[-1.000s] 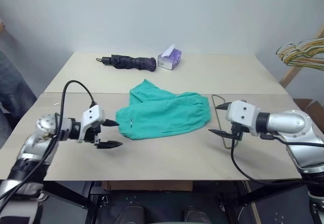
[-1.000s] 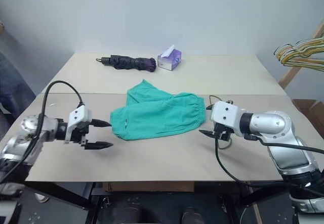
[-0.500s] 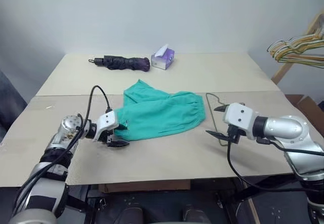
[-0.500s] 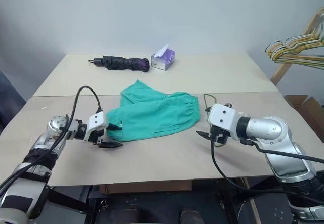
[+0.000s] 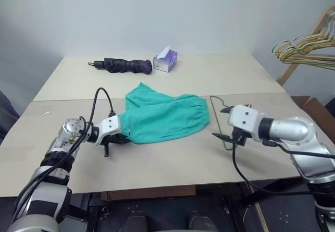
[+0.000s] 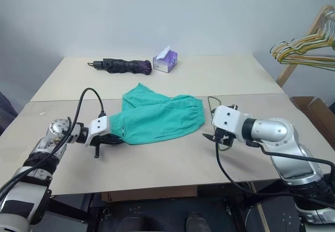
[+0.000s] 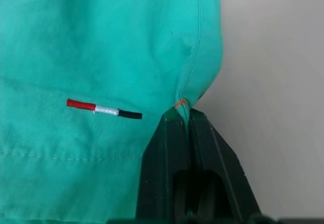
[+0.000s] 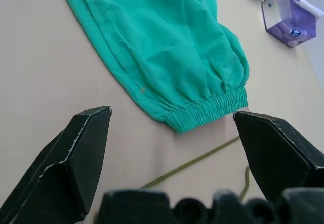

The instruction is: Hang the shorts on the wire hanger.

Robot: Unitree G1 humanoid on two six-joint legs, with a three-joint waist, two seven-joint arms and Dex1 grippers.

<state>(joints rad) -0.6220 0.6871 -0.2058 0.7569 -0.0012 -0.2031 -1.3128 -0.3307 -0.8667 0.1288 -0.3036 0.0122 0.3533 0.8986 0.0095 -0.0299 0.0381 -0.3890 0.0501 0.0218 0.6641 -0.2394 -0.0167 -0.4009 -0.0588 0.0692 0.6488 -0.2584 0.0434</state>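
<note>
1. Left claw (image 7: 188,120): fingers pressed together on the hem corner of the teal-green shorts (image 5: 165,117), pinching a fold of cloth between the tips; the claw lies low at the bench (image 5: 209,75) surface.
2. Shorts: spread flat on the bench, running from the left claw across toward the right claw (image 8: 172,133). The gathered elastic waistband (image 8: 212,110) is the end nearest the right claw; the leg hem is the end at the left claw. A small red, white and black stitched mark (image 7: 104,109) sits on the cloth just beside the pinched corner.
3. Right claw: fingers spread wide, holding nothing, hovering above the bench just short of the waistband.
4. Wire hanger (image 5: 215,118): a thin olive-grey wire lying flat on the bench, between the waistband and the right claw, partly under that claw.
5. Beyond both claws, at the far side of the bench: a folded dark umbrella (image 5: 119,64) and, near it, a purple tissue box (image 5: 165,62).
6. Off the bench, past the right claw: a bunch of yellow, green and pale wire hangers (image 5: 306,48) on a wooden rack.
</note>
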